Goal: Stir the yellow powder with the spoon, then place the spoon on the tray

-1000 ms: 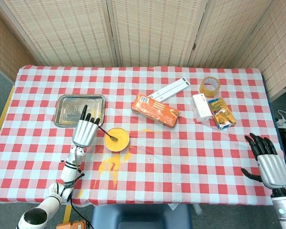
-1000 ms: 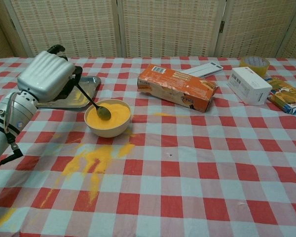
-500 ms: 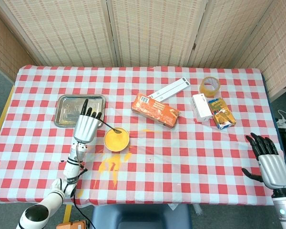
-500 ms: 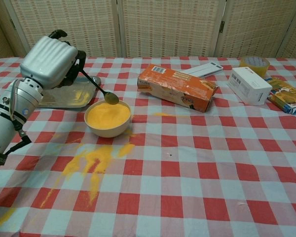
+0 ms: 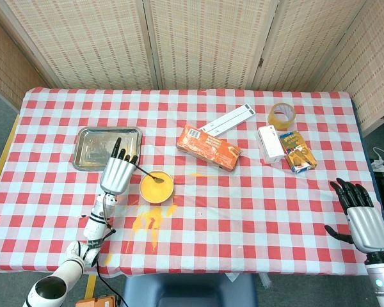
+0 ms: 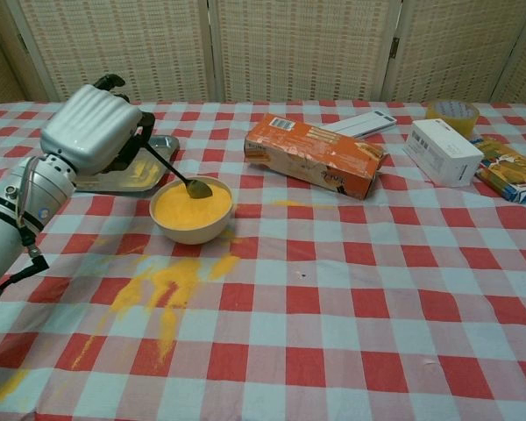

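Note:
My left hand (image 5: 116, 173) (image 6: 91, 130) grips the handle of a dark spoon (image 6: 181, 179) (image 5: 148, 173). The spoon's bowl dips into the yellow powder at the far side of a cream bowl (image 6: 191, 210) (image 5: 156, 186). The hand sits just left of the bowl, between it and the steel tray (image 5: 107, 146) (image 6: 136, 173), which carries a dusting of yellow. Spilled yellow powder (image 6: 162, 288) (image 5: 150, 220) streaks the cloth in front of the bowl. My right hand (image 5: 363, 219) hovers open at the table's near right corner, fingers spread, holding nothing.
An orange box (image 5: 208, 148) (image 6: 314, 155) lies right of the bowl. Farther back right are a white strip (image 5: 226, 119), a tape roll (image 5: 281, 115), a white box (image 5: 270, 143) and a colourful carton (image 5: 298, 151). Woven screens stand behind the table.
The spoon lifted out of the powder half a second ago and has come back down into the bowl's far side. My left hand shifted slightly with it. The right hand stayed put.

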Controlling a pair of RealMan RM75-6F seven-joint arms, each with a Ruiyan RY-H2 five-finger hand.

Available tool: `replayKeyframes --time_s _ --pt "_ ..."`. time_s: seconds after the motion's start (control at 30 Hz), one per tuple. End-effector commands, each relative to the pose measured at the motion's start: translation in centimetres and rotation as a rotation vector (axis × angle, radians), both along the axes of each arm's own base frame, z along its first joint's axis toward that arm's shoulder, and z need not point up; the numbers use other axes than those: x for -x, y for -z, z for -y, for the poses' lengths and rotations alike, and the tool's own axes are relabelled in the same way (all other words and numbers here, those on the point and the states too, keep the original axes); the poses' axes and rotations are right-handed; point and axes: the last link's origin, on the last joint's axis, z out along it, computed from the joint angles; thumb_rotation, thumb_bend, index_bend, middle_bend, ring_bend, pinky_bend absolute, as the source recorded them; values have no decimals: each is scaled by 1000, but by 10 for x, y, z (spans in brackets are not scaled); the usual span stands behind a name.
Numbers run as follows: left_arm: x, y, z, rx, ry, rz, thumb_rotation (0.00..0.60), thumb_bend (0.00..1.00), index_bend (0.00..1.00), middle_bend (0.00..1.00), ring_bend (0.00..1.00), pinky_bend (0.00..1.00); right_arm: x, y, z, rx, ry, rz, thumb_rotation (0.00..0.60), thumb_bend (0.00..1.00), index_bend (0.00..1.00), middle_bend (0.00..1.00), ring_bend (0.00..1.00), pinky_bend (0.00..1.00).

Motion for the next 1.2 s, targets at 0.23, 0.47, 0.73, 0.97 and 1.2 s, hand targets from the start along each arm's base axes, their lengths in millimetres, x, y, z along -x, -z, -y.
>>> replayKeyframes --time_s 0.23,0.47,0.73,0.97,1.2 --pt "8 -1 14 30 0 54 600 607 917 697 412 144 -2 1 -2 -8 -11 2 600 97 0 0 0 0" --pt "10 -10 19 44 -21 105 600 603 918 697 412 144 -3 3 -3 -15 -16 -1 600 97 0 0 0 0" --pt "-1 -22 5 14 -8 130 600 608 917 697 412 145 -3 4 -3 -15 -13 -6 600 97 0 0 0 0" --pt "0 -21 -7 4 -28 105 600 609 917 697 412 145 -1 2 -1 -5 0 -12 600 97 0 0 0 0" --pt "6 -4 -9 25 -54 30 600 609 918 699 412 145 1 5 2 -7 12 -19 600 97 0 0 0 0"
